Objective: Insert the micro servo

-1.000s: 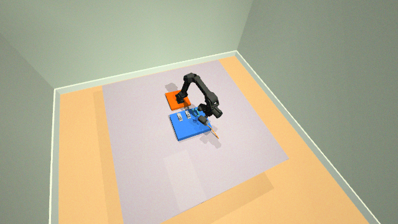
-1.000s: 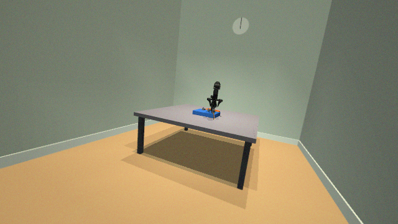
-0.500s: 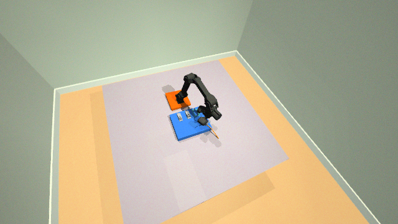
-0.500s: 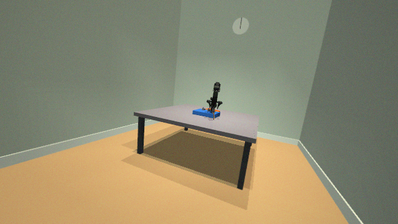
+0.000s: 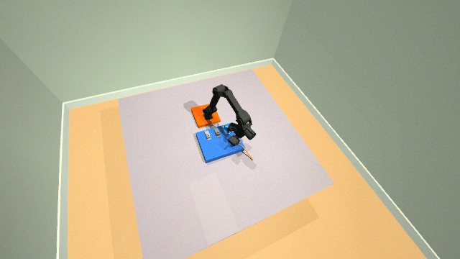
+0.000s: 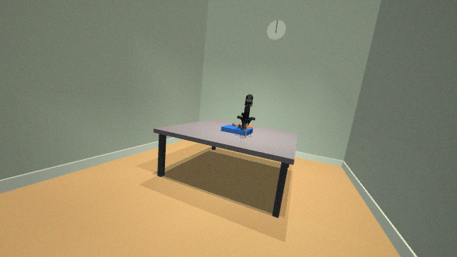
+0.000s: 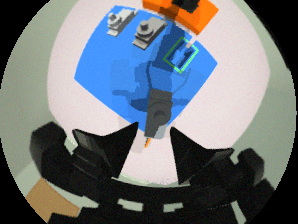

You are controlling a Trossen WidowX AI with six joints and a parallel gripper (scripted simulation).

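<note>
The gripper point(image 7: 154, 137) is closing around the grey micro servo point(image 7: 158, 111) on the blue deck point(image 7: 107, 76), fingers half shut. I cannot tell if it pinches yet. If the grab is crooked, the servo may tip and miss the green-marked pocket point(image 7: 182, 55).
</note>
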